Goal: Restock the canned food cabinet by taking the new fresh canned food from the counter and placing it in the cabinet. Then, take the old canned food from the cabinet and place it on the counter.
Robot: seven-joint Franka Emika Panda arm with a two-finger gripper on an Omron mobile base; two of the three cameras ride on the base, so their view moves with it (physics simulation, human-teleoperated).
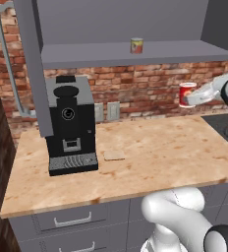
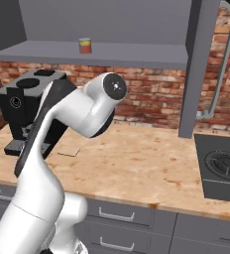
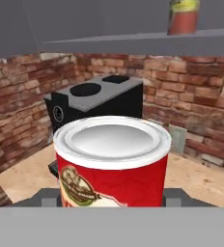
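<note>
- The red can (image 1: 187, 94) is held in the air by the jaws, below the cabinet (image 1: 135, 19) shelf and well above the counter (image 1: 135, 152), near the brick wall. In the hand view it stands upright with its white rim and pale lid close to the camera, and grey gripper (image 3: 111, 198) parts sit tight at both its sides, so the jaws are clamped on it.
- The yellow can (image 1: 136, 46) stands upright on the cabinet shelf (so, by my reading, the first half of the task is done).
- Step in hand, as I judge it: the second half, bringing the old can from the cabinet down to the counter. It is out of the cabinet but not yet set down.
- The next move calls for lowering the can straight, keeping it upright, onto a bare part of the counter below, then parting the jaws once its base rests flat.
- Relative to the red can, the coffee machine (image 1: 69, 125) stands far off toward the counter's other end, and a stove (image 2: 221, 166) lies on its near side; the landing spot should avoid the burner.
</note>
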